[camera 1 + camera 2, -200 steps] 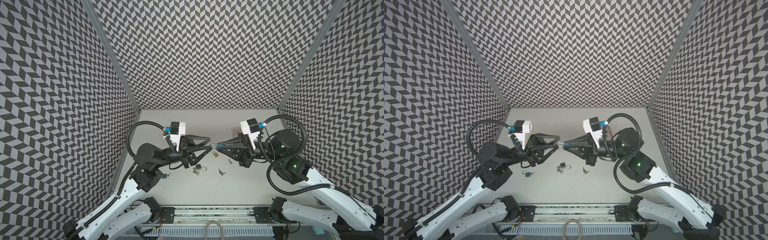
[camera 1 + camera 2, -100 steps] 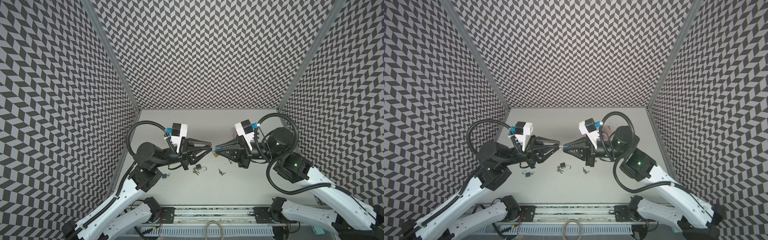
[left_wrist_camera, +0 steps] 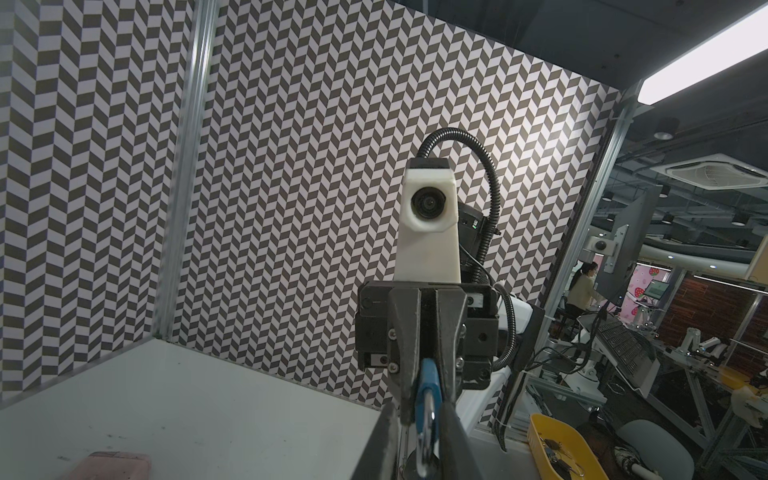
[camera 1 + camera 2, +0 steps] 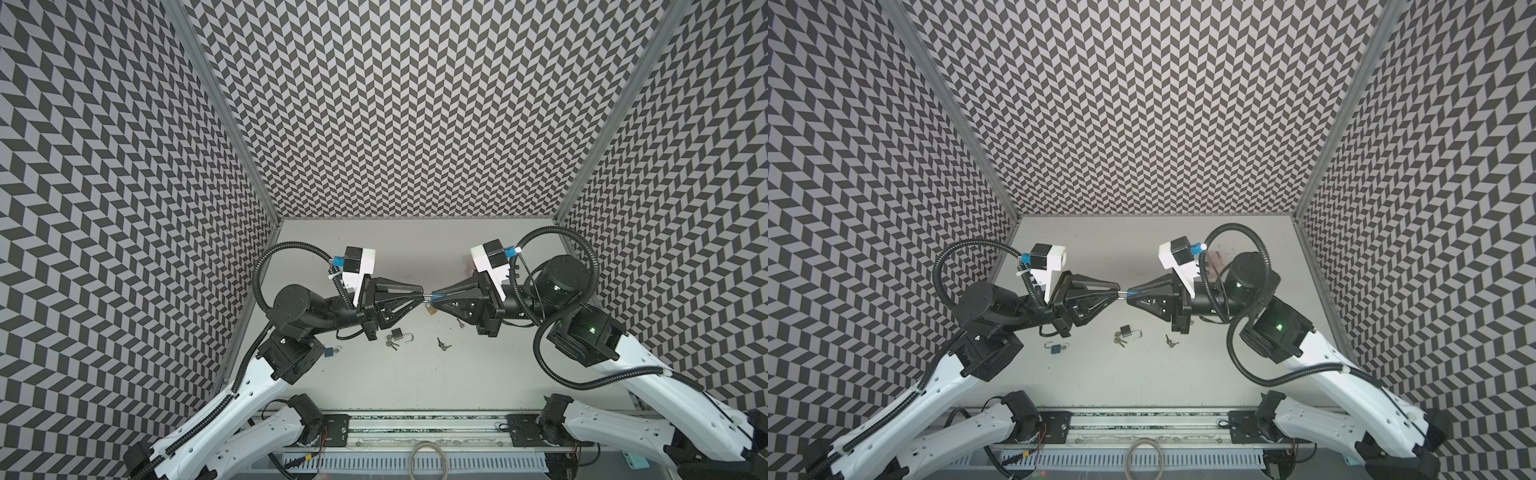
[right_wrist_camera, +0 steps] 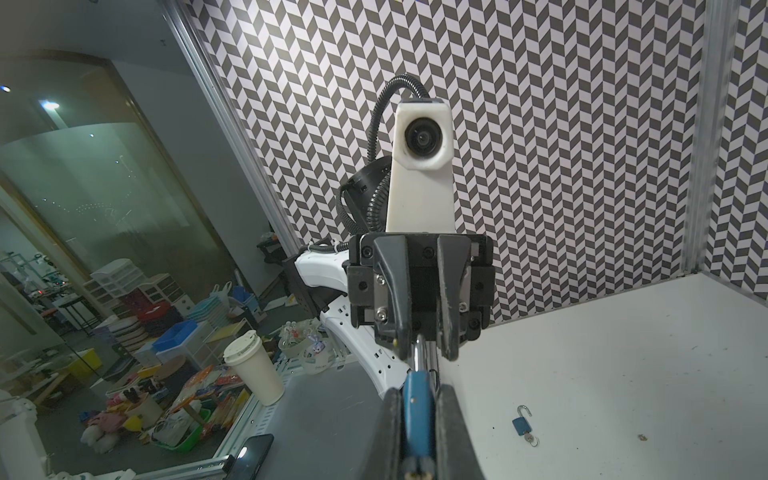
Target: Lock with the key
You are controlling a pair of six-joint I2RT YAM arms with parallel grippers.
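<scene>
Two arms meet nose to nose above the middle of the tabletop (image 4: 415, 390), and the blue padlock (image 5: 417, 401) sits in the air between them, clear of the surface. The right pincer (image 4: 435, 296) is clamped on the lock's blue body, one finger on each side of it. The lock lies level, and its long axis runs along the line that joins the two arms. Its silver shackle (image 5: 420, 348) points toward the robot's left, and its base end points back toward the right wrist. The fingers of the left pincer (image 4: 421, 295) stand close on either side of the shackle's loop; whether they truly pinch the metal or stand just off it I cannot tell. The blue side turned to the right wrist camera shows one small pale dot, and any lettering there is too small to read. On the tabletop below the meeting point lies a grey padlock (image 4: 397, 333) with its shackle swung open and a small bunch of keys (image 4: 390, 344) just beside it. A second pair of keys (image 4: 443, 344) lies near, toward the right arm. A loose blue padlock (image 4: 1055, 349), its shackle also open, lies beside the left arm. A pink block (image 3: 109, 465) rests on the tabletop near the back, on the right arm's side.
</scene>
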